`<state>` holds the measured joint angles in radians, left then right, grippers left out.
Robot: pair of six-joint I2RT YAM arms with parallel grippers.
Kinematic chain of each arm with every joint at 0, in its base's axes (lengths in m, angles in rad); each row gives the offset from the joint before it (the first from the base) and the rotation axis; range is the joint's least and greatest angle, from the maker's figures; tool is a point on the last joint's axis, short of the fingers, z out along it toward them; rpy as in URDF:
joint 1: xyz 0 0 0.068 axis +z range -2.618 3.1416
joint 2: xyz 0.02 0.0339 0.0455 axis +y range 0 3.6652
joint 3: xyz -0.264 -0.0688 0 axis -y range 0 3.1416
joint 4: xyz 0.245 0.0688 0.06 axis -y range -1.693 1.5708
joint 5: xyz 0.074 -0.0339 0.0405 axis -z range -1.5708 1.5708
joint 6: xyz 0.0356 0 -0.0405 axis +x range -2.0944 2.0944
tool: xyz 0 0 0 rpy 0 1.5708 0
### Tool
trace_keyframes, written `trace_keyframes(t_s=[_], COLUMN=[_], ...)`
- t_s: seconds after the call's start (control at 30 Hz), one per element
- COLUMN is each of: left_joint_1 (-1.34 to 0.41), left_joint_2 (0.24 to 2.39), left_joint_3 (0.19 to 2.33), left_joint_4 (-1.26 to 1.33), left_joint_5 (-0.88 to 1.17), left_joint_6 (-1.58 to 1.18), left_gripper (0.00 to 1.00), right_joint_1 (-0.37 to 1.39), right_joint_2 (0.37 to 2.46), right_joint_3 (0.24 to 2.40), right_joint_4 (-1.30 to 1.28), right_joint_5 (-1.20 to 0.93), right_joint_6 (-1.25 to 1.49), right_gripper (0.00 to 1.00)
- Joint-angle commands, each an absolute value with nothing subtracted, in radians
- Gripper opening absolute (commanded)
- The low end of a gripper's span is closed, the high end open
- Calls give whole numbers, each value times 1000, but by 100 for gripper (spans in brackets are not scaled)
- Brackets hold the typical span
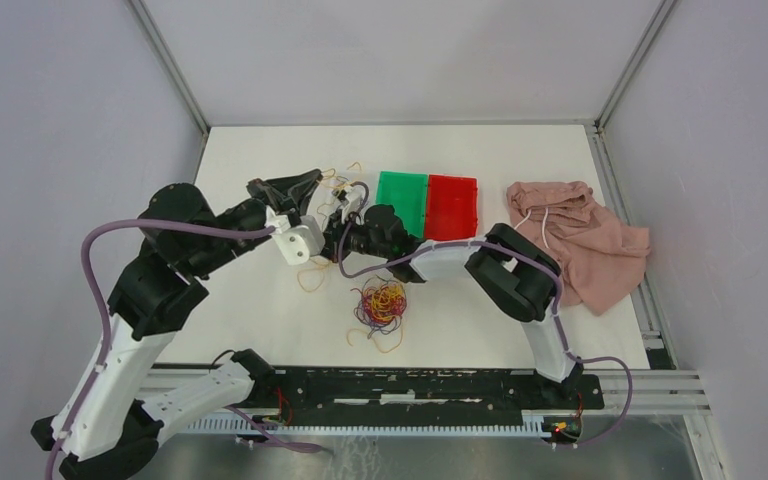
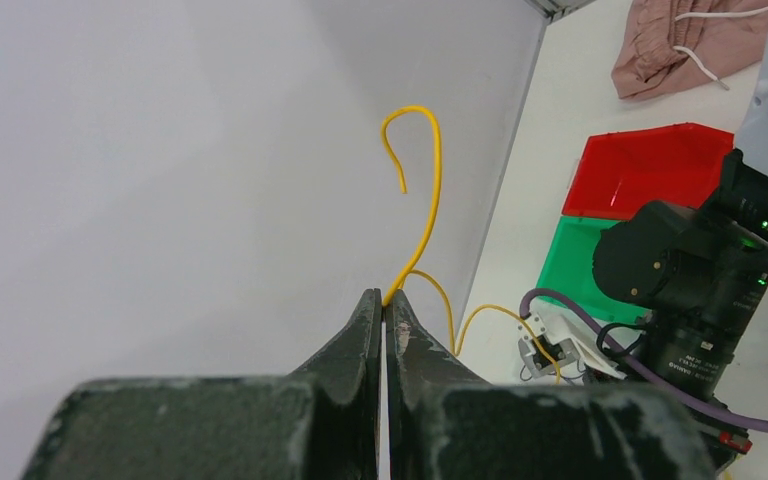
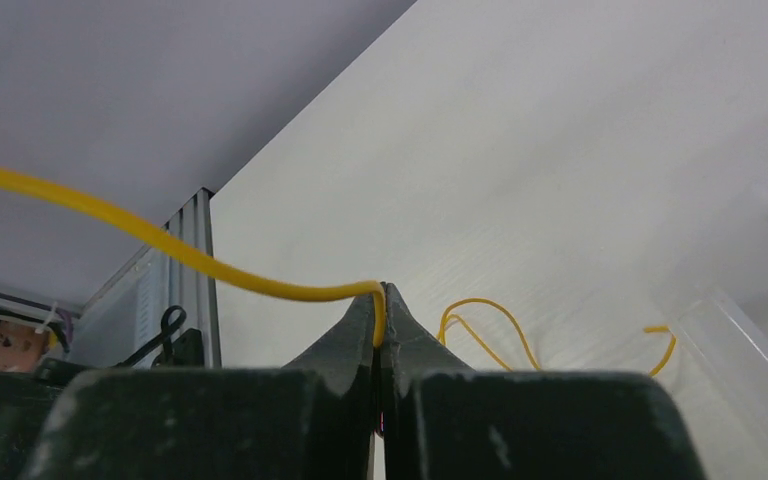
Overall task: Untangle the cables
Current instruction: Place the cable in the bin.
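The white surface (image 1: 520,160) fills the enclosure floor, with the left arm (image 1: 150,290) and the right arm (image 1: 515,275) both reaching in toward its middle, their wrists close together just left of the bins. A crumpled pink cloth (image 1: 585,235) with a white drawstring (image 1: 535,222) lies at the right edge. Beside it, well apart from the cloth, a green bin (image 1: 402,203) and a red bin (image 1: 451,207) sit touching side by side, the green one on the left. The left gripper (image 2: 384,298) has its fingers pressed together on a yellow cable (image 2: 430,190), which rises from the tips and curls over into a hook in front of the grey wall; a second yellow strand (image 2: 480,315) trails off from the same pinch toward the right arm's wrist. The right gripper (image 3: 381,290) is likewise closed tight, pinching a yellow wire (image 3: 160,240) that sweeps away to the left above the surface; whether this is the same one that the left gripper holds cannot be told. The main clump of cables (image 1: 382,303), yellow-orange, dark red and dark purple, lies on the surface nearer the arm bases, below both wrists. A few loose yellow loops (image 1: 312,281) lie just left of the clump, and more (image 3: 490,320) rest beyond the right fingertips.
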<state>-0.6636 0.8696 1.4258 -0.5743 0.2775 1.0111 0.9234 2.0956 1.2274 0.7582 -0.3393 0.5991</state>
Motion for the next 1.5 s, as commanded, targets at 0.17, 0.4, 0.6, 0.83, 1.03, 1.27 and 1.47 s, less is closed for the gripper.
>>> trace_keyframes(t_s=[0.17,0.4,0.6,0.83,1.03,1.27,1.47], left_joint_1=[-667,-667,-667,-667,-667,-667,-668], left_joint_2=[763,832,939,919,894,880,864], left_joint_3=[1181,1033,1107,1085,1086,1100,1095], left_joint_4=[-464,-579,-641,-652,-672,-673,-679], left_joint_5=[51,125,157,136,128,124,122], left_joint_6=[930,923,947,954,956,952,951], left_gripper=[4,55,70,72,72,72,72], right_joint_1=[659,495,343,261,250,250,250], right_joint_2=[1868,1622,1542,1541,1556,1564,1574], right_joint_3=[1110,1253,1420,1592,1616,1580,1522], right_joint_4=[875,396,188,-19,-92,-148,-139], right_joint_5=[-380,-399,-428,-437,-425,-366,-328], right_joint_6=[906,781,759,649,567,451,410], right_gripper=[0,0,0,0,0,0,0])
